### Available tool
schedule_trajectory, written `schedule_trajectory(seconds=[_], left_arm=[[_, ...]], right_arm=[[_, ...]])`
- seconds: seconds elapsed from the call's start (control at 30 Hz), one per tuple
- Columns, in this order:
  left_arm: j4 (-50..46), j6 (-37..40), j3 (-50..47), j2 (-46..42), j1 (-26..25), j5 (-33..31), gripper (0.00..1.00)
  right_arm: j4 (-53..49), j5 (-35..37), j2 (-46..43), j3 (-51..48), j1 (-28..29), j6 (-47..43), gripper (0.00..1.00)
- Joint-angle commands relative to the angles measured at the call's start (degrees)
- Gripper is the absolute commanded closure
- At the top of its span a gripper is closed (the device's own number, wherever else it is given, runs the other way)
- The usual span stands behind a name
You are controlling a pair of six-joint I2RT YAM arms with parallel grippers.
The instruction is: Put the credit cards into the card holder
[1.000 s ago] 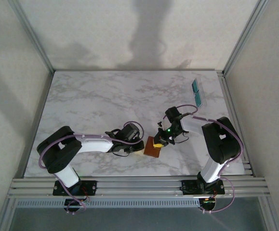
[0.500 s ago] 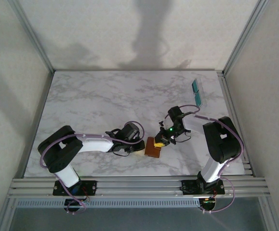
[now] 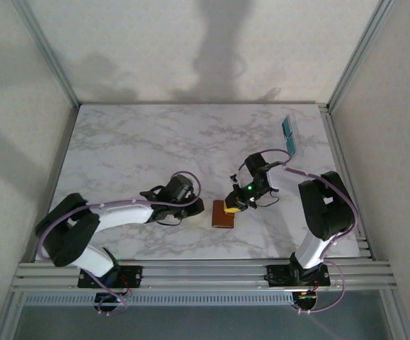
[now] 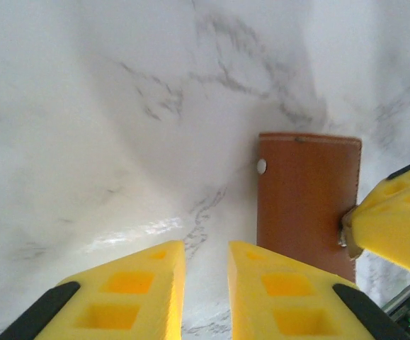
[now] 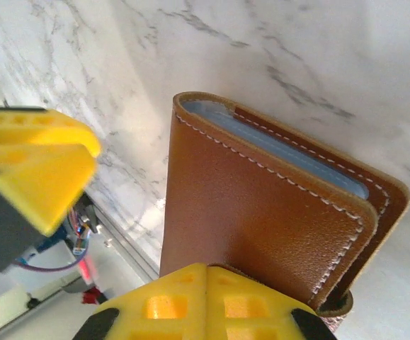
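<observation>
My left gripper (image 4: 206, 249) hangs low over the marble table (image 4: 84, 106), jaws parted by a narrow slit, nothing between them, not touching anything I can see. The card holder (image 4: 307, 202) lies flat just ahead and to the right of its fingertips. It's brown leather, folded shut, with a small silver snap (image 4: 261, 166) on the edge nearest this gripper.

My right gripper (image 5: 206, 275) is fully closed, pads pressed together, tips down on the near edge of the card holder (image 5: 261, 219). I can't tell if any leather is pinched between them. In the left wrist view one of its yellow fingers (image 4: 392, 227) touches the holder's far side edge. A pale blue-grey card (image 5: 282, 157) sits inside the fold just ahead of my right fingertips, only its long edge visible.

From above, the card holder (image 3: 224, 215) lies between my two grippers, with the left gripper (image 3: 194, 210) just beside it and the right gripper (image 3: 235, 207) over its upper right corner. The teal cards (image 3: 287, 127) sit in a clear tray (image 3: 291, 139), well apart, far beyond my right gripper near the back right table corner
</observation>
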Motion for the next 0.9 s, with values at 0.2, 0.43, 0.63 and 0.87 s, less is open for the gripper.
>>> schedule_trajectory(seconds=[0.2,0.43,0.63,0.87], left_arm=[[-8.4,5.2,-3.8,-10.5,13.0,-3.0,0.77],[-11.9,6.9,-3.9,-16.6,22.3,-4.7,0.44],[-18.5,8.3,1.0,-22.4,22.9,-20.2,0.0],[-22.2,12.1,7.9,-17.9,23.7,-30.0,0.0]], right_arm=[[1.0,7.8,0.0,4.2,10.8,0.4,0.77],[3.5,15.8,-14.9,1.5,10.9,2.7,0.59],[1.7,42.3,-34.4,-1.3,10.8,0.3,0.11],[6.3,69.7,-52.9,-12.0,8.9,-0.5,0.01]])
